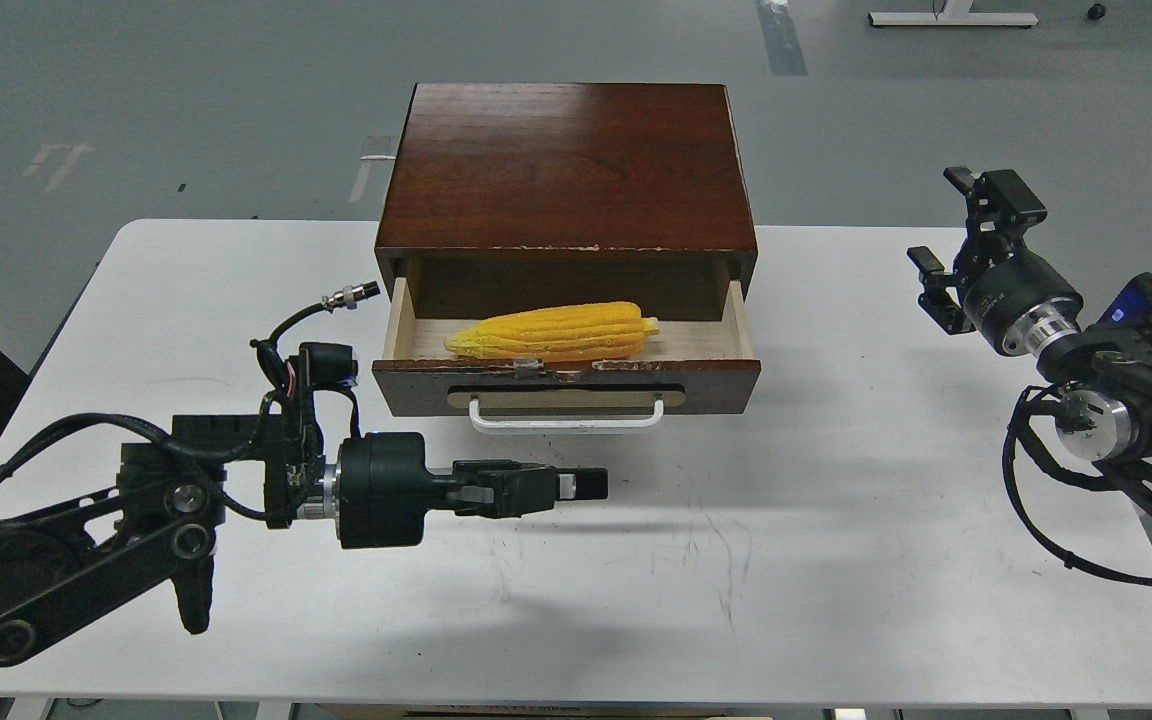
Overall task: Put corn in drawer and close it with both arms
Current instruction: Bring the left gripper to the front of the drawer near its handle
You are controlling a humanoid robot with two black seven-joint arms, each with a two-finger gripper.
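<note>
The yellow corn (pixel 556 331) lies lengthwise inside the open drawer (pixel 716 381), tapered end to the left. The drawer is pulled out of the dark wooden cabinet (pixel 566 165), and its white bar handle (pixel 566 418) faces me. My left gripper (pixel 584 484) is well above the table, just in front of and below the handle, pointing right and holding nothing. It is seen edge-on, so its fingers cannot be told apart. My right gripper (pixel 946 228) is open and empty, raised at the table's right side, well away from the drawer.
The white table (pixel 736 560) carries the cabinet at its far middle. My left arm stretches across the front left of the table. The right arm's joints and cables sit at the right edge.
</note>
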